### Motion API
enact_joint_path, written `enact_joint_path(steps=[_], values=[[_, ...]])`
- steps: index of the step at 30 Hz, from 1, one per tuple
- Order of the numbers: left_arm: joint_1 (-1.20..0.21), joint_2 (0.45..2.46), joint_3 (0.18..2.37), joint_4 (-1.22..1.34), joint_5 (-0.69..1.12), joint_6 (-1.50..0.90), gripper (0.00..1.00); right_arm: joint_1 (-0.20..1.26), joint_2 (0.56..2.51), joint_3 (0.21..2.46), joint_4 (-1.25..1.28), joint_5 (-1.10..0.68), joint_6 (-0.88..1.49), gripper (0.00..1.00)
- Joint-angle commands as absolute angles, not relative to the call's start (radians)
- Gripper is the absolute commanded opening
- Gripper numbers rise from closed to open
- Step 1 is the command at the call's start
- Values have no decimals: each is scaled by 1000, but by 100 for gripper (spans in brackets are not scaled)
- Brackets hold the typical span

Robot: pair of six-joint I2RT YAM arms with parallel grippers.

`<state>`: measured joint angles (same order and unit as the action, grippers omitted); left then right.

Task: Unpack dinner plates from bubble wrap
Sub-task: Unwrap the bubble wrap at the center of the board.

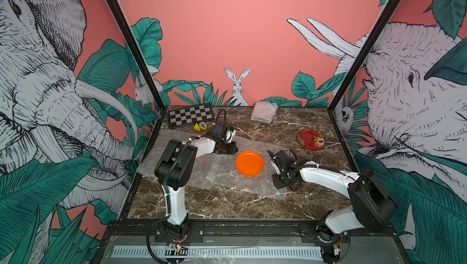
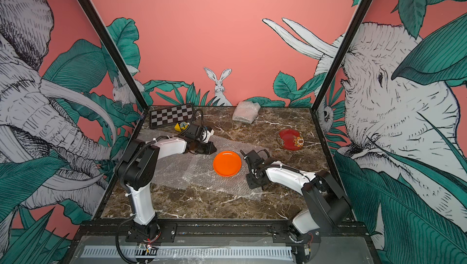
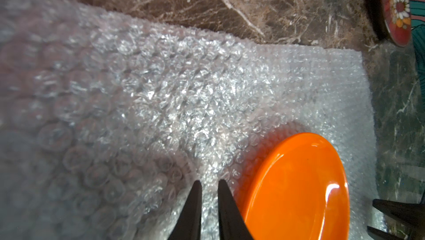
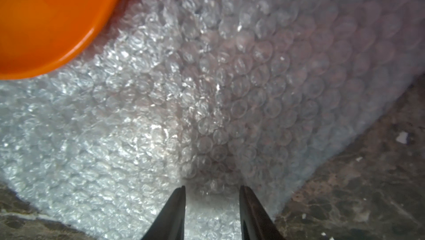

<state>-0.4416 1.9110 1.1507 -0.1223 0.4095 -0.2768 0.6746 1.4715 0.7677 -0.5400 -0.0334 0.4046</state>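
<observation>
The orange plate [image 1: 249, 163] lies bare and face up in the middle of the counter [image 1: 202, 207], resting on opened bubble wrap [image 1: 227, 183] that spreads flat beneath it. The red flowered plate [image 1: 310, 140] sits unwrapped beyond the orange plate and to its right, directly on the counter. So I judge two plates are out. Far behind the orange plate, by the back wall, a bundle of wrap [image 1: 264, 112] is still closed. I guess the third plate is inside, though I cannot see it, so that one is left. My left hand [image 3: 208, 182] is low over the sheet at the orange plate's left, fingers nearly together with wrap in the slit. I cannot tell whether it pinches. My right hand [image 4: 212, 189], at the plate's right, has its fingers apart astride the sheet's edge, clamping nothing.
</observation>
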Motion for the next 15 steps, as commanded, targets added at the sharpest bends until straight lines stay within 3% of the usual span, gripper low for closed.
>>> enact_joint_path(steps=[1, 9, 15], values=[[-439, 1817, 1133, -142, 426, -268, 19, 680, 1446, 790, -566, 2, 413, 41], [-439, 1724, 1097, -202, 405, -227, 20, 664, 1427, 824, -486, -11, 413, 42], [-439, 1671, 1031, -234, 437, -211, 21, 611, 1469, 875, -405, -122, 400, 43]])
